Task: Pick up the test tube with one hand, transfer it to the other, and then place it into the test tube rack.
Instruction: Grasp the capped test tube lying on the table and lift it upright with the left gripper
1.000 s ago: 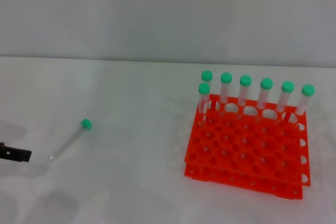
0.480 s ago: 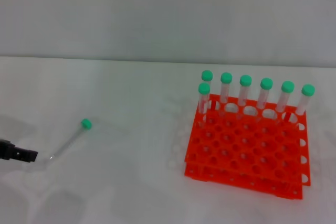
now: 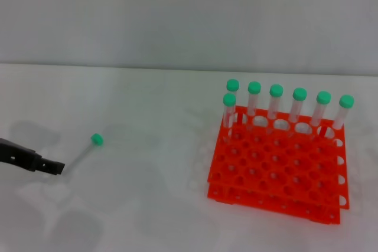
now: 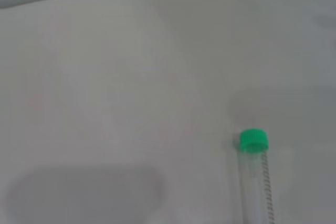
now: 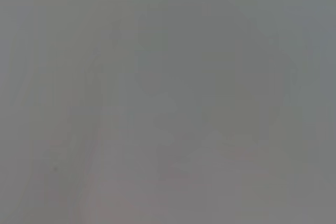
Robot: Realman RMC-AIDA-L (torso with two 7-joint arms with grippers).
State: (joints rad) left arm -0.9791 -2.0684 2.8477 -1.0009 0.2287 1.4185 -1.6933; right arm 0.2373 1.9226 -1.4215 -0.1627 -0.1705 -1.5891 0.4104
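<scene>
The left gripper (image 3: pixel 56 167) reaches in from nine o'clock, its tip at the tube's bottom end; I cannot tell how wide it stands. The test tube (image 3: pixel 84 149) lies flat, green cap (image 3: pixel 97 140) toward one o'clock, well apart from the test tube rack (image 3: pixel 277 169) at three o'clock. It looks light, stiff, slick and likely to roll; take it mid-barrel.
</scene>
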